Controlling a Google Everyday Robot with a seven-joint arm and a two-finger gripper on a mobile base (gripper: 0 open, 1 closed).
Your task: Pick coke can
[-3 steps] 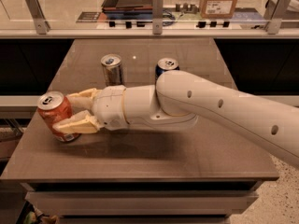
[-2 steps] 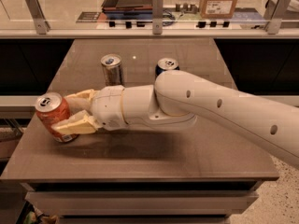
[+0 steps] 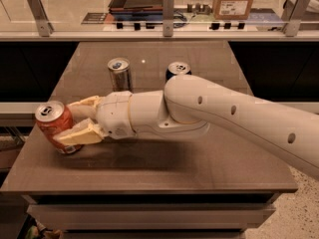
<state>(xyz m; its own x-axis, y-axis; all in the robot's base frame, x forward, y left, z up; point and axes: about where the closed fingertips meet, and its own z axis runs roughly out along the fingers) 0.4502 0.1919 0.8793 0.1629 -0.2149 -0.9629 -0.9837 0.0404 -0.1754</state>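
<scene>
Coke can point(image 3: 49, 127) is clamped between the fingers of the gripper point(image 3: 64, 123) near the front-left edge of the tabletop point(image 3: 149, 169) and is tilted, silver top leaning left. Whether its base touches the tabletop cannot be told. Slim silver can point(image 3: 119, 73) and blue can point(image 3: 178, 68) are seen upright farther back, the blue one partly hidden by the arm point(image 3: 224, 113).

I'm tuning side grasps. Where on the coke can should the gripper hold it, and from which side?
Grip the coke can mid-height on its curved wall, coming in sideways from the middle of the table, one finger on each flank. The gripper clasps it that way; the straight sides suit parallel jaws.
</scene>
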